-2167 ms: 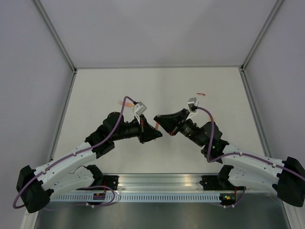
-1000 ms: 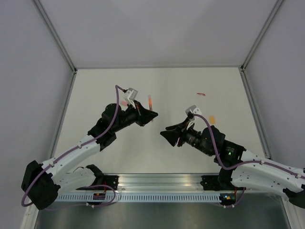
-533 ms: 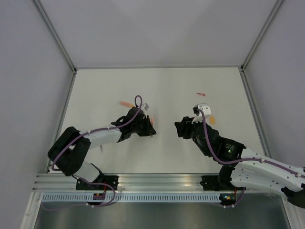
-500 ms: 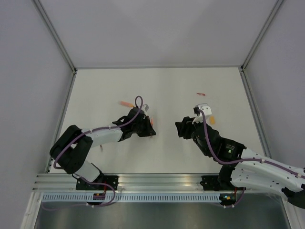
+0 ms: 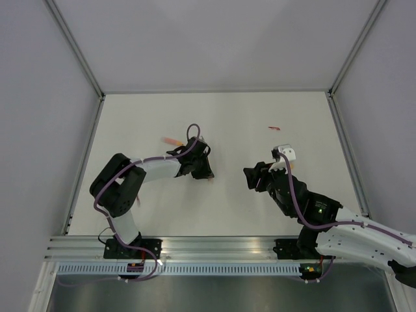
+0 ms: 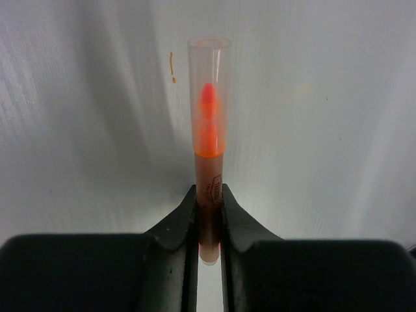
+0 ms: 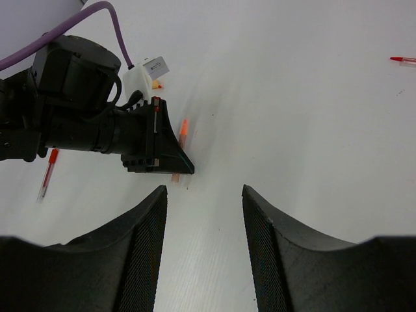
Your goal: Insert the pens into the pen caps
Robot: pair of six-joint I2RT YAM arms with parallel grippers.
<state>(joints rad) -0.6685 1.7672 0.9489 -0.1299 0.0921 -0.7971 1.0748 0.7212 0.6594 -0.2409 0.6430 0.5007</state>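
The white table (image 5: pixel 221 117) took up most of the view. Low over its middle hung the left gripper (image 6: pixel 208 214), black and two-fingered, pinched tight on a slim orange pen (image 6: pixel 209 188). A clear plastic cap (image 6: pixel 209 71) was already seated over the pen's tip, so that one looked finished to me. Well to the right of the left gripper, the black right gripper (image 7: pixel 203 195) stood half open, holding nothing. A thin red pen (image 5: pixel 274 128) lay far beyond the left gripper, to its right. A thin orange-pink pen (image 5: pixel 170 140) lay nearer, behind and to its left. Both were loose on the table and seemingly waiting; I couldn't make out any caps on them.
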